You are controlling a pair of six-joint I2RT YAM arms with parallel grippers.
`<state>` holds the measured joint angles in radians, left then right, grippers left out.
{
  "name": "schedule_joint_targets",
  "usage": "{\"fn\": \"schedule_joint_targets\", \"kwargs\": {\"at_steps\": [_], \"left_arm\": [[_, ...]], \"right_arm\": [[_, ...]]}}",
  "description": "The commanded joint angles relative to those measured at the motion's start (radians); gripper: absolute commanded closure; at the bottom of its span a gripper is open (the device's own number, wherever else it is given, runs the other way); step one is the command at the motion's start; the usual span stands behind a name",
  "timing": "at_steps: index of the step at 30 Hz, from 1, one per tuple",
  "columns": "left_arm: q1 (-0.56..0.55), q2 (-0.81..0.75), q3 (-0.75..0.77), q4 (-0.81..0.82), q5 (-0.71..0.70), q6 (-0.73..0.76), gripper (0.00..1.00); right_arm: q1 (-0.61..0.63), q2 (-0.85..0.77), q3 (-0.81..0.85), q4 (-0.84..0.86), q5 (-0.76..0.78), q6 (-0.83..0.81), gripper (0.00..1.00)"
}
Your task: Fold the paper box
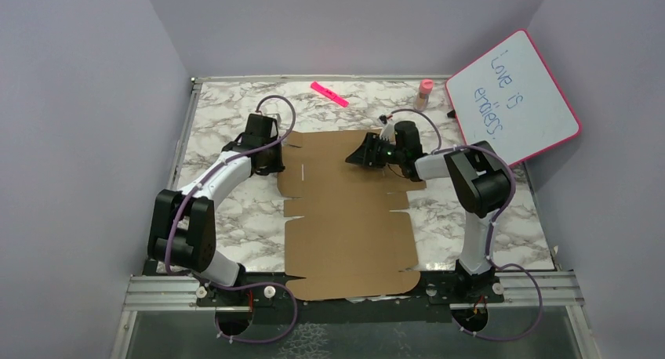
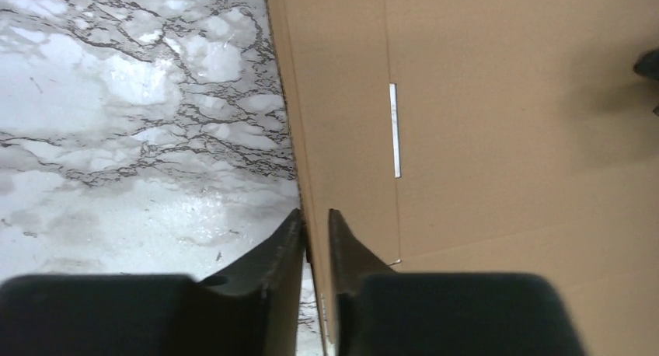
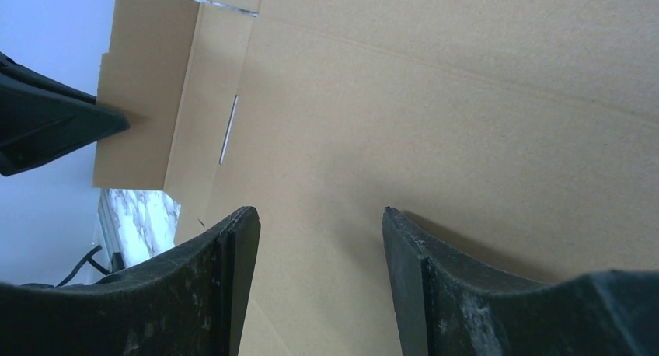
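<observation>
On the middle of the marble tabletop (image 1: 227, 218): the box (image 1: 345, 218), opened out as a flat brown sheet. Runs from the near edge, between the two arm bases, up past the middle toward the far edge. Notched with flaps along both long sides and lying flat over most of its area. Cut with a thin slot (image 2: 395, 130) near its far left side. At that far left side, the left gripper (image 2: 315, 216), jaws drawn narrow with the edge of a side flap (image 3: 148, 99) pinched between them. Seen from the right wrist: that flap tilted up off the tabletop, the left gripper's dark tip on it. Over the far right part of the sheet, the right gripper (image 3: 319, 216), jaws spread wide, only bare cardboard showing between them; cannot tell whether the fingertips touch the sheet. At the far right corner of the tabletop, a pink-framed whiteboard (image 1: 514, 100), propped at a tilt, with blue handwriting. Just left of it, near the far edge, a small pink bottle (image 1: 424, 94), upright. Further left along the far edge, a bright pink strip (image 1: 329, 94), lying flat, well apart from the box.
</observation>
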<state>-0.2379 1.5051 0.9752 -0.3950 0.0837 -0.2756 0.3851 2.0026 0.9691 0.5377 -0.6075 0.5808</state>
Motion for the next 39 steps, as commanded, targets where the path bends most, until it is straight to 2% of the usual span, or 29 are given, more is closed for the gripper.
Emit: {"fn": "schedule_joint_targets", "kwargs": {"at_steps": [1, 17, 39], "left_arm": [[-0.041, 0.019, 0.055, -0.04, -0.115, 0.035, 0.87], [-0.224, 0.175, 0.207, -0.194, -0.435, 0.079, 0.89], [-0.476, 0.334, 0.459, -0.403, -0.63, 0.058, 0.88]], "right_arm": [[0.024, 0.016, -0.036, 0.06, 0.006, 0.027, 0.35], [0.045, 0.065, -0.081, 0.126, 0.066, 0.049, 0.36], [0.048, 0.081, -0.135, 0.213, 0.115, 0.09, 0.36]]}}
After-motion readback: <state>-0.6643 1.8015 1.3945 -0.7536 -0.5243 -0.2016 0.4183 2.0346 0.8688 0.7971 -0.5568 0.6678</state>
